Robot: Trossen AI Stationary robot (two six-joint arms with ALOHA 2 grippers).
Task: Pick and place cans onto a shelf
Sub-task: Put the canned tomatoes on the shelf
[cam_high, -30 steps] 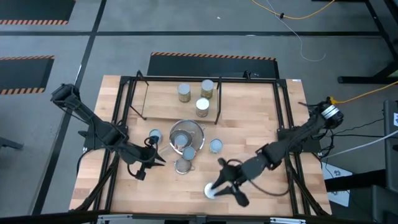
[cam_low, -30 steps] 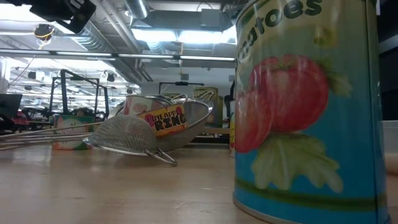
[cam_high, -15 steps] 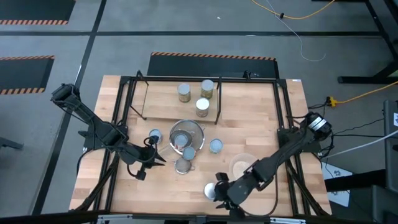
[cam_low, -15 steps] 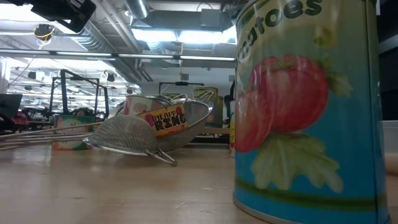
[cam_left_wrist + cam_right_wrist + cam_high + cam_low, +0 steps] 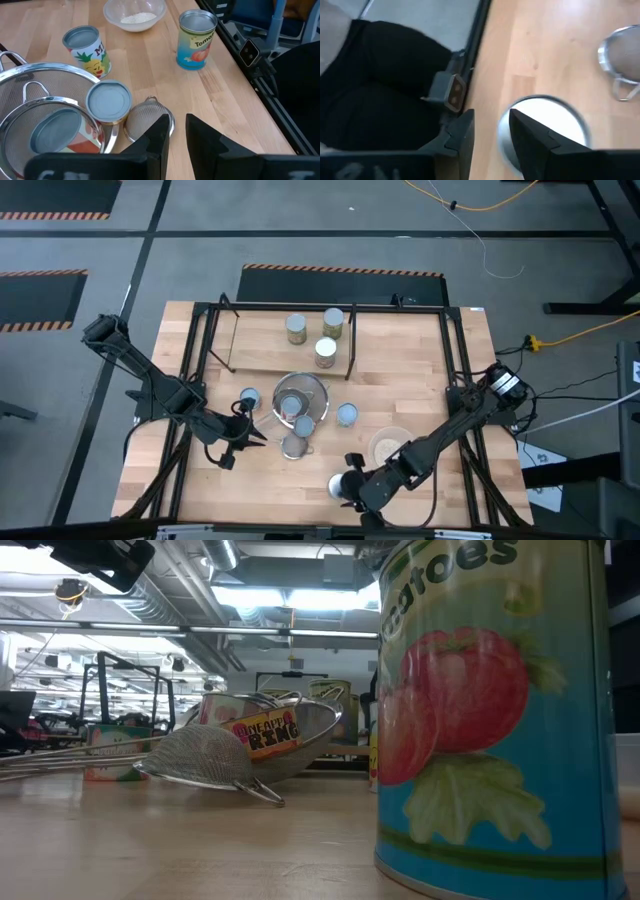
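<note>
A tomato can [image 5: 338,489] [image 5: 490,720] with a pale top [image 5: 555,120] stands upright near the table's near edge. My right gripper [image 5: 349,477] [image 5: 487,132] hovers at its right rim, open by a narrow gap, slanting down. My left gripper [image 5: 258,440] [image 5: 176,135] waits at the left, narrowly open on nothing, pointing at the small strainer [image 5: 147,117]. Three cans [image 5: 325,352] stand on the shelf [image 5: 262,352] at the far side. Two blue-topped cans [image 5: 248,398] [image 5: 346,414] stand on the table, and others sit in the big strainer [image 5: 300,400]. My right gripper has one finger [image 5: 532,137] over the tomato can's top near its rim [image 5: 504,137] and the other finger off to the can's side. I cannot tell whether either finger touches the can, which stands upright on the table.
A glass bowl [image 5: 390,445] [image 5: 134,11] of pale stuff sits just beyond my right arm, toward the table's middle. The small strainer [image 5: 295,447] lies near the big one. Black frame rails [image 5: 462,380] run along both table sides. A camera box [image 5: 451,92] sits at the near edge.
My right gripper has swung toward the table's near edge, sunk and tipped further downward beside the tomato can; the glass bowl, covered by the arm before, now shows. The can has stayed in place.
</note>
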